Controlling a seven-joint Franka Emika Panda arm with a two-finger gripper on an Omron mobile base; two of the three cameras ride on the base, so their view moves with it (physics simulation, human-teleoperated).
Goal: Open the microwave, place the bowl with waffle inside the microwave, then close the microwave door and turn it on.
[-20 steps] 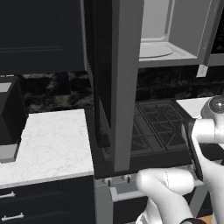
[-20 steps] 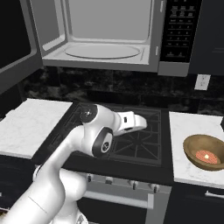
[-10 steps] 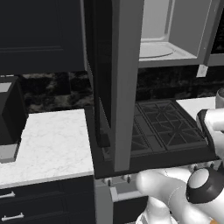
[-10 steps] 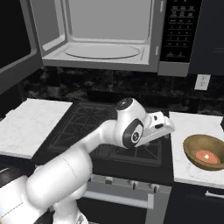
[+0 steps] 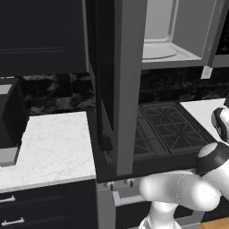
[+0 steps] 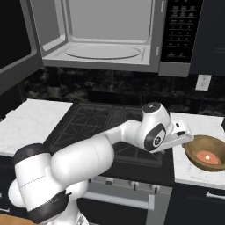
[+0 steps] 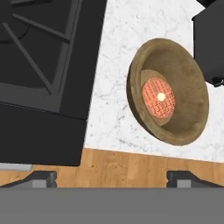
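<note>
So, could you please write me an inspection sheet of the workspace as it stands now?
Surface: white marble counter to the right of the black stove, bearing the bowl.
Job's things: microwave open, turntable bare; microwave door swung wide; bowl upright on the counter with a round waffle inside.
Clutter: black boxy appliance on the left counter.
End effector: open, holding nothing, hovering over the counter's front edge, apart from the bowl.
Cables: nothing seen.
Surroundings: dark cabinets, black backsplash, wall outlet, wooden floor.

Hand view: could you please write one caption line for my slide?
Open claw above a wooden bowl holding a waffle, on the marble counter beside the stove.
</note>
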